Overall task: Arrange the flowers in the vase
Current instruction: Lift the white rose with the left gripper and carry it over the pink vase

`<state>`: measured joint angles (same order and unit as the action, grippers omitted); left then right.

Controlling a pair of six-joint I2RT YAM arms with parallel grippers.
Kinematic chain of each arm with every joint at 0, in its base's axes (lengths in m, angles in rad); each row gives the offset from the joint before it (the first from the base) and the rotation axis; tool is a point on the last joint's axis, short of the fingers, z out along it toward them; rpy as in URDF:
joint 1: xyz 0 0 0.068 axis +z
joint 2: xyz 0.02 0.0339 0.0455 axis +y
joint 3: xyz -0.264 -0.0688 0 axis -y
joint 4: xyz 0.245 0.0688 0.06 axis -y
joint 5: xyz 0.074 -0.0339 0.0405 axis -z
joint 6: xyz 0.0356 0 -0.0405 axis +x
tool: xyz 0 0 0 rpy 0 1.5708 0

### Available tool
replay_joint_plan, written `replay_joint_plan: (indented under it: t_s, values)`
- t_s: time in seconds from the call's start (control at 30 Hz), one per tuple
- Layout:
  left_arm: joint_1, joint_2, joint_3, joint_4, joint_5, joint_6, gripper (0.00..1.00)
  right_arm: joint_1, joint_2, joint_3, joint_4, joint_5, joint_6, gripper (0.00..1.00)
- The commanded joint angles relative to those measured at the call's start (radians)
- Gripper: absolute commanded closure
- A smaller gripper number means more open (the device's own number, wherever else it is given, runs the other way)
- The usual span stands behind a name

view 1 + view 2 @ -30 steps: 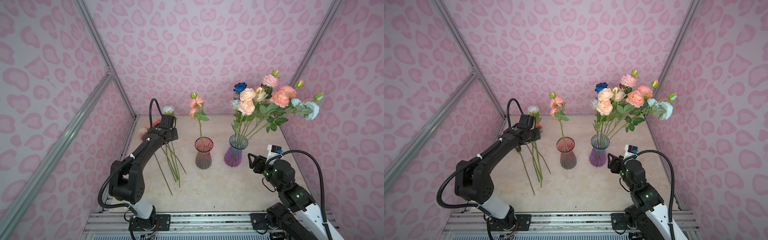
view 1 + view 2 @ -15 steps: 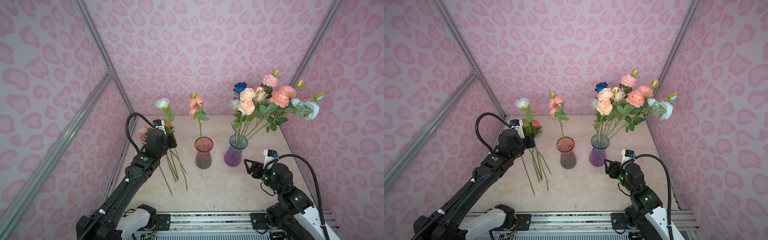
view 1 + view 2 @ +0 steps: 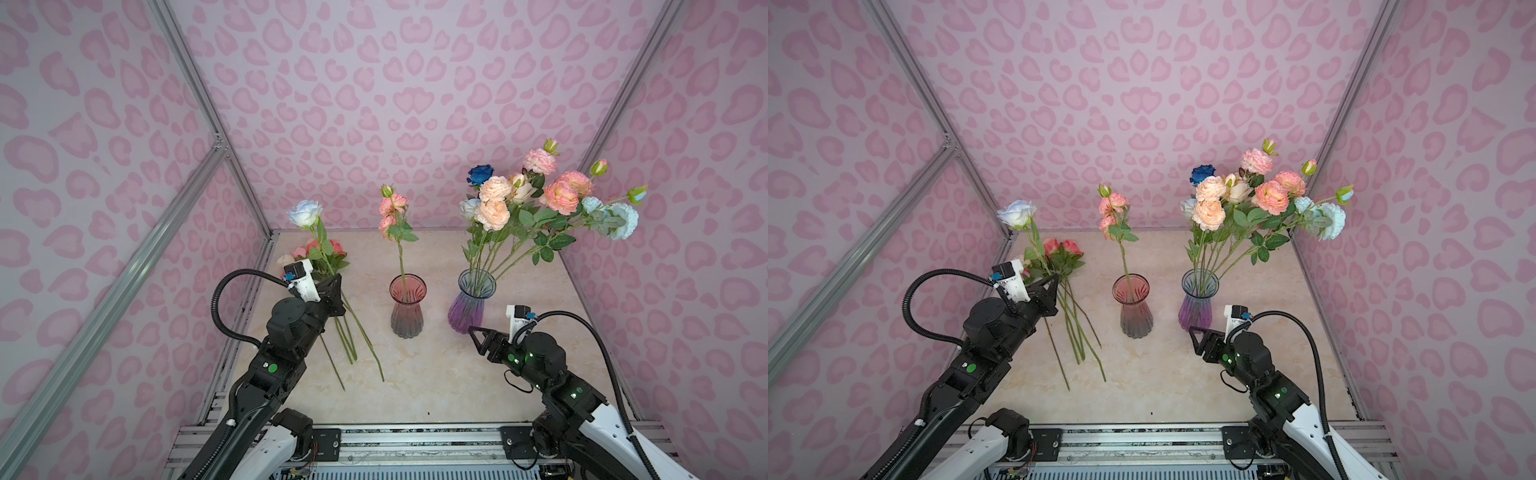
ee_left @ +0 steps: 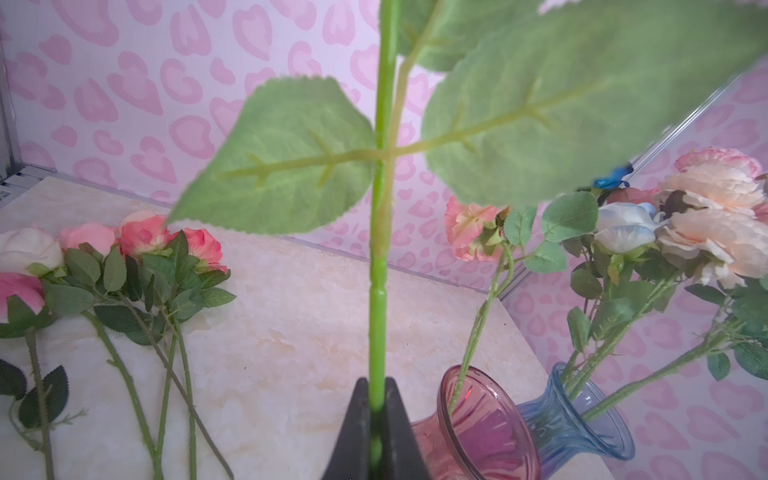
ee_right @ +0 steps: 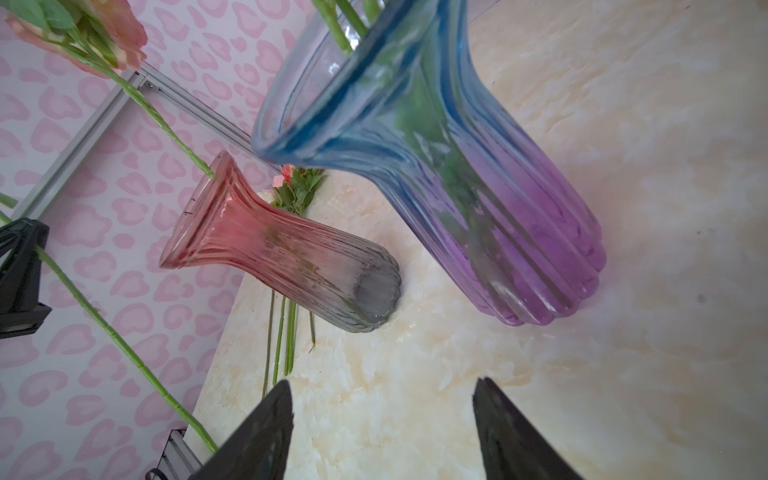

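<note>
My left gripper [image 3: 338, 279] [image 3: 1054, 276] [image 4: 377, 380] is shut on the green stem [image 4: 378, 332] of a pale blue rose [image 3: 305, 212] [image 3: 1016, 214], held upright above the table's left side. Several pink and cream flowers [image 3: 328, 249] [image 3: 1065, 249] [image 4: 141, 237] lie flat behind it. A red vase [image 3: 407, 305] [image 3: 1133, 305] [image 4: 478, 419] [image 5: 274, 245] holds one pink flower [image 3: 392, 205]. The blue-purple vase [image 3: 471, 305] [image 3: 1196, 303] [image 5: 478, 187] holds a full bunch [image 3: 540, 195]. My right gripper [image 3: 473, 330] [image 3: 1194, 330] [image 5: 382, 382] is open and empty, just in front of that vase.
The marble table [image 3: 436, 374] is boxed in by pink patterned walls on three sides, with aluminium posts [image 3: 199, 104] at the corners. A metal rail [image 3: 415, 440] runs along the front edge. The bunch's blooms lean out toward the right wall.
My left gripper has lifted the pale blue rose off the pile and drawn back toward the front; its stem now stands upright. The right gripper has moved left and lower, closer to the blue-purple vase.
</note>
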<state>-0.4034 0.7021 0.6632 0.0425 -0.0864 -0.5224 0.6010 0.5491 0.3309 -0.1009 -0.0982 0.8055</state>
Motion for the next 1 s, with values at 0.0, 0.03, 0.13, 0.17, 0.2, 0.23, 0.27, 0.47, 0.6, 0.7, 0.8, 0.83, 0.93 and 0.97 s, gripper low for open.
replay_joint_plan:
  t_s: [0.0, 0.03, 0.13, 0.17, 0.2, 0.23, 0.27, 0.47, 0.6, 0.7, 0.8, 0.83, 0.93, 0.97]
  values:
    - [-0.002, -0.032, -0.015, 0.100, 0.000, -0.017, 0.97, 0.030, 0.046, 0.010, 0.066, 0.052, -0.011, 0.30]
    - [-0.003, -0.037, -0.008, 0.096, -0.005, -0.011, 0.97, 0.037, 0.060, 0.016, 0.075, 0.056, -0.014, 0.30]
    - [-0.003, -0.050, 0.014, 0.115, 0.002, 0.005, 0.97, 0.054, 0.108, 0.032, 0.107, 0.066, -0.025, 0.30]
    - [-0.003, -0.049, 0.027, 0.127, 0.012, 0.005, 0.97, 0.058, 0.126, 0.038, 0.116, 0.068, -0.029, 0.30]
    - [-0.004, -0.044, 0.039, 0.140, 0.024, 0.011, 0.97, 0.063, 0.141, 0.043, 0.126, 0.068, -0.034, 0.30]
    - [-0.005, -0.037, 0.053, 0.141, 0.033, 0.012, 0.97, 0.065, 0.151, 0.047, 0.131, 0.072, -0.039, 0.30]
    - [-0.006, -0.026, 0.072, 0.164, 0.047, 0.014, 0.97, 0.068, 0.160, 0.053, 0.134, 0.078, -0.046, 0.31]
    - [-0.061, 0.064, 0.197, 0.262, 0.097, 0.053, 0.97, 0.069, 0.164, 0.077, 0.126, 0.115, -0.099, 0.31]
    - [-0.161, 0.134, 0.291, 0.326, 0.076, 0.136, 0.97, 0.066, 0.158, 0.093, 0.107, 0.154, -0.140, 0.30]
    - [-0.226, 0.201, 0.349, 0.375, 0.071, 0.189, 0.97, 0.056, 0.160, 0.104, 0.104, 0.152, -0.155, 0.30]
    - [-0.269, 0.272, 0.419, 0.397, 0.068, 0.244, 0.97, 0.049, 0.154, 0.107, 0.101, 0.140, -0.160, 0.30]
    - [-0.280, 0.293, 0.446, 0.396, 0.062, 0.267, 0.97, 0.046, 0.147, 0.104, 0.098, 0.139, -0.161, 0.30]
    - [-0.298, 0.369, 0.512, 0.417, 0.023, 0.369, 0.97, 0.038, 0.121, 0.093, 0.093, 0.141, -0.162, 0.30]
    - [-0.297, 0.391, 0.529, 0.430, 0.010, 0.395, 0.97, 0.034, 0.111, 0.089, 0.092, 0.140, -0.162, 0.30]
